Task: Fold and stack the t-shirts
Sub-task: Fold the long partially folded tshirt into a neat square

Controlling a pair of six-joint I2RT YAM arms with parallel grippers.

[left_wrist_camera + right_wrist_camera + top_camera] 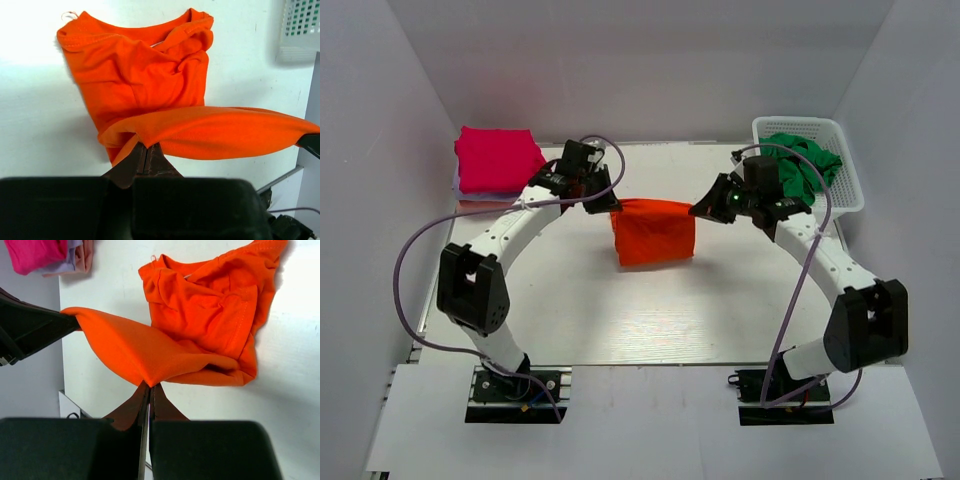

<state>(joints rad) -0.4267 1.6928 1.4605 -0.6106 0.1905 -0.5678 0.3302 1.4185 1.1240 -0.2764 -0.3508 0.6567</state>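
Note:
An orange-red t-shirt (654, 232) hangs over the middle of the table, stretched between both grippers, its lower part resting on the surface. My left gripper (614, 203) is shut on its left top corner; in the left wrist view the fingertips (146, 146) pinch the cloth edge of the orange-red t-shirt (150, 80). My right gripper (696, 209) is shut on the right top corner, and the right wrist view shows the orange-red t-shirt (200, 325) with its fold caught in that gripper (150, 385). The neckline lies on the table in both wrist views.
A folded stack with a magenta t-shirt (496, 158) on top sits at the back left, pale lilac and pink cloth (75, 260) under it. A white basket (847, 190) at the back right holds green t-shirts (804, 160). White walls close in the table.

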